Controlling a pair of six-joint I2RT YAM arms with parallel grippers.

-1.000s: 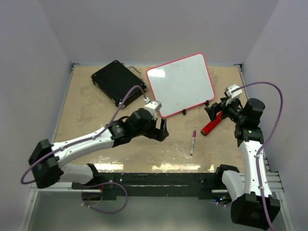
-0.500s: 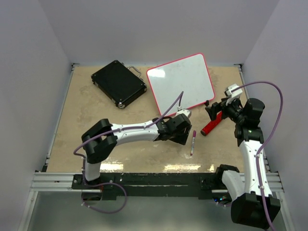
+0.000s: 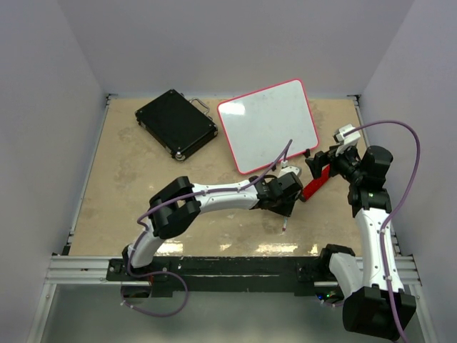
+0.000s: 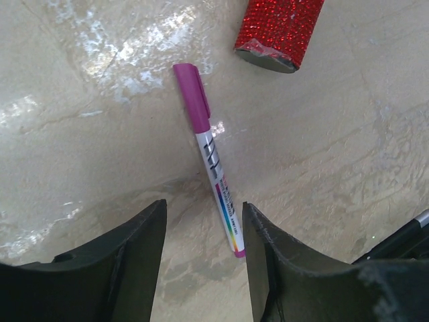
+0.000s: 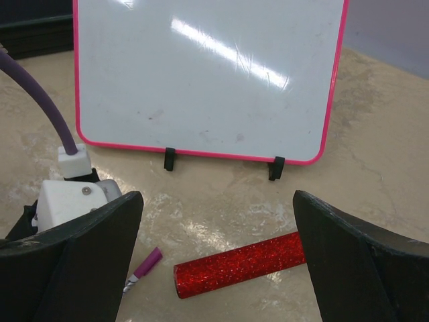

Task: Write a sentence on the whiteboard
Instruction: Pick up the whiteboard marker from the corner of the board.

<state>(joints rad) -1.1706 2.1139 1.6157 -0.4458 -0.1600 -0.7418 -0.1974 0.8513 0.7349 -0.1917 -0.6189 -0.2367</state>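
Note:
The whiteboard [image 3: 268, 125] with its pink rim stands propped at the back, and its face [image 5: 201, 74] is bare white; the sentence is not in view. A purple-capped marker [image 4: 209, 157] lies flat on the table, its tail end between my left gripper's [image 4: 203, 206] fingers, close to the right finger [image 4: 268, 261]. Those jaws stand part open, with a gap on both sides of the marker. From above, the left gripper [image 3: 284, 209] hangs over the marker [image 3: 285, 224]. My right gripper [image 5: 216, 198] is wide open above a red glitter roll [image 5: 244, 263], holding nothing.
A black hard case [image 3: 176, 123] lies at the back left. The red glitter roll [image 3: 313, 186] lies just right of the marker, near the whiteboard's black feet [image 5: 169, 158]. The left wrist's white housing [image 5: 70, 198] and purple cable are close to the right gripper.
My left arm has swung right, from the whiteboard's lower left corner to over the marker, and its jaws have narrowed. The right arm has not moved.

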